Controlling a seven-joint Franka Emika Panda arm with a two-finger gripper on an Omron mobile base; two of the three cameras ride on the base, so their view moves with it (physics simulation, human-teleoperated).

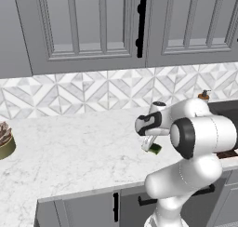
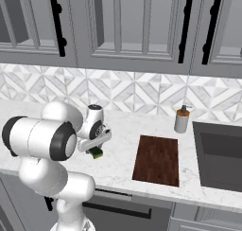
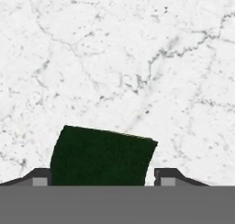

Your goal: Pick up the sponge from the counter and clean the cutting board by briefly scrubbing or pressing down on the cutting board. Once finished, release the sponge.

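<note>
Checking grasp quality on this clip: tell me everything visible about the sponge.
The sponge is a small block, dark green on top with a yellow-green layer showing beneath in the base views. It sits slightly tilted between the pincer fingertips, one on each side, above the white marble counter, left of the cutting board.
</note>
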